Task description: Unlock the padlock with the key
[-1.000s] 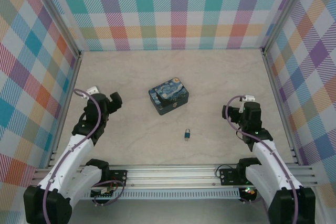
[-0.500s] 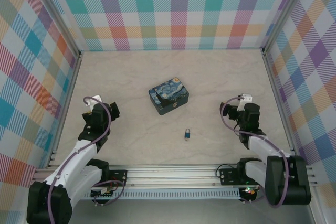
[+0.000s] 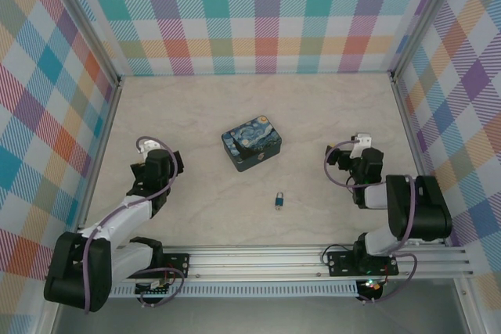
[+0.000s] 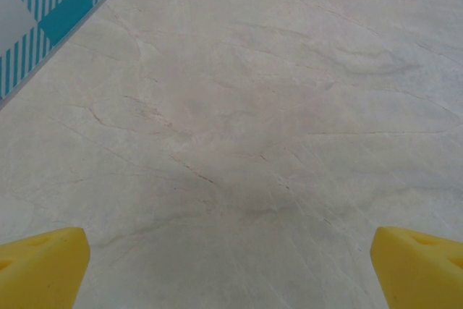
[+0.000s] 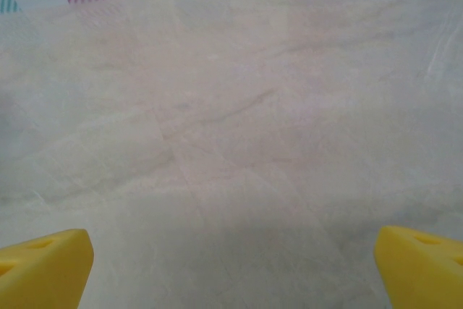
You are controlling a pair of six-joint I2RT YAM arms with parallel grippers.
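The tiny blue-teal padlock (image 3: pixel 279 201) lies on the marble-look table, near the front middle, with its thin shackle pointing away from me. The key is out of view or too small to make out. My left gripper (image 3: pixel 168 163) rests low at the left, well away from the padlock. Its yellow fingertips (image 4: pixel 43 265) stand wide apart, open over bare table. My right gripper (image 3: pixel 339 159) sits low at the right, also apart from the padlock. It is open, with nothing between its yellow fingertips (image 5: pixel 423 265).
A dark-blue painted tin (image 3: pixel 251 145) stands just behind the padlock, mid-table. Plaid walls (image 3: pixel 47 115) close in the left, back and right sides. An aluminium rail (image 3: pixel 258 260) runs along the near edge by the arm bases.
Both arms have moved down, bringing the grippers lower over the table. The padlock and tin have not moved.
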